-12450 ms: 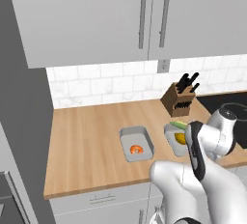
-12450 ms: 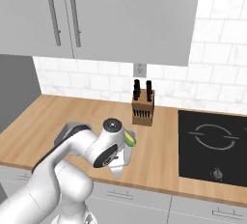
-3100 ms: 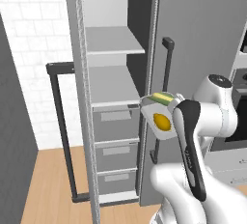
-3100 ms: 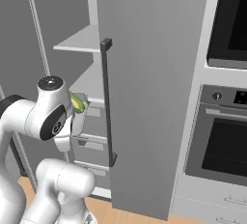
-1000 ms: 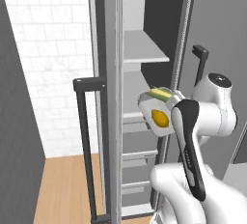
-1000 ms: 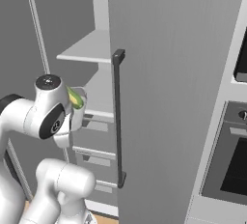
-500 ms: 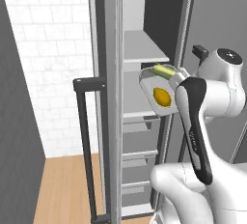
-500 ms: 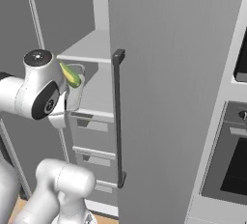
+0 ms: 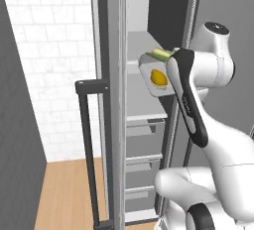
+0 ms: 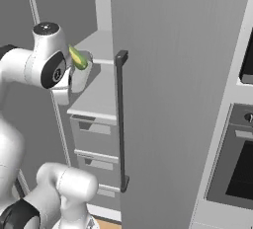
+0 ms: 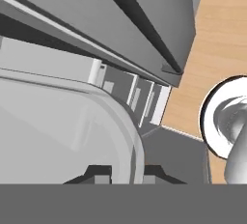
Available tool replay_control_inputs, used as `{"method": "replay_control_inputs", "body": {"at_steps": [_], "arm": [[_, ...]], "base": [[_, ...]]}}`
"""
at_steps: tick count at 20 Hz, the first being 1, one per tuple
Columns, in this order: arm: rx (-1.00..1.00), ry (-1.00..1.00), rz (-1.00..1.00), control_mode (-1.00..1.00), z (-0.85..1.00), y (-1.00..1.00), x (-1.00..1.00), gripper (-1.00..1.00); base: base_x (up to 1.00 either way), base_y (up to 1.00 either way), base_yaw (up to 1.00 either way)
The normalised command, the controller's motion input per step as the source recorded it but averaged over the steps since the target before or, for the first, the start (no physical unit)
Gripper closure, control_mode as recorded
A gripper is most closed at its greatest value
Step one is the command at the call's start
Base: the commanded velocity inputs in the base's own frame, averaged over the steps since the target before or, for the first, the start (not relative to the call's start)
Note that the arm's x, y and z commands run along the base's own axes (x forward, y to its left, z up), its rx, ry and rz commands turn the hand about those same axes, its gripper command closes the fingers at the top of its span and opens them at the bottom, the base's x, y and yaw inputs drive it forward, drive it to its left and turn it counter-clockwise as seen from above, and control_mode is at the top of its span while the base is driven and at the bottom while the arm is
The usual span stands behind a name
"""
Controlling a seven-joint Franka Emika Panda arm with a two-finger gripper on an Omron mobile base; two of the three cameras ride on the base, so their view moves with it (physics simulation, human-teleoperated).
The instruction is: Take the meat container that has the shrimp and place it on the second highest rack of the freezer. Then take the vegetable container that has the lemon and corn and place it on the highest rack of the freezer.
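Note:
The vegetable container point(image 9: 150, 69) is a grey tray, tilted, with the lemon point(image 9: 158, 77) and the green-husked corn point(image 9: 160, 54) in it. My gripper point(image 11: 129, 173) is shut on the tray's rim point(image 11: 136, 146). I hold it in the open freezer point(image 9: 113, 100), in front of the highest rack point(image 9: 135, 44) and about level with that board. From the right base view the corn point(image 10: 78, 57) sticks up out of the container point(image 10: 82, 75) beside my wrist, with the highest rack point(image 10: 100, 42) behind it. The second highest rack point(image 9: 142, 101) lies below. The meat container with the shrimp is out of view.
An open freezer door with a dark bar handle point(image 9: 87, 144) stands at the left. The other door point(image 10: 173, 95) with its handle point(image 10: 120, 119) is close on my right. Grey drawers point(image 10: 94, 136) sit under the shelves. A wall oven point(image 10: 237, 173) is further right. Below lies wooden floor point(image 9: 64, 194).
My arm has risen and reached towards the cabinet, carrying the container from below the upper shelf up to its level. The base has stayed put over the last second.

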Motion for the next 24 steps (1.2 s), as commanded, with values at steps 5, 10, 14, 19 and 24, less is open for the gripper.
{"method": "replay_control_inputs", "body": {"at_steps": [5, 10, 14, 19, 24], "arm": [[0.0, -0.02, -0.07, -1.0, 0.19, 0.16, 0.57, 1.0], [0.01, 0.0, -0.08, -1.0, 0.3, 0.0, 0.59, 1.0], [0.0, 0.0, -0.08, -1.0, 0.19, 0.0, 0.66, 1.0], [0.0, 0.0, -0.05, -1.0, 0.0, 0.0, 0.84, 1.0], [0.0, 0.0, -0.03, -1.0, 0.0, 0.0, 0.89, 1.0]], "base": [[0.0, 0.0, 0.0], [0.0, 0.0, 0.0], [0.0, 0.0, 0.0], [0.0, 0.0, 0.0], [0.0, 0.0, 0.0]]}}
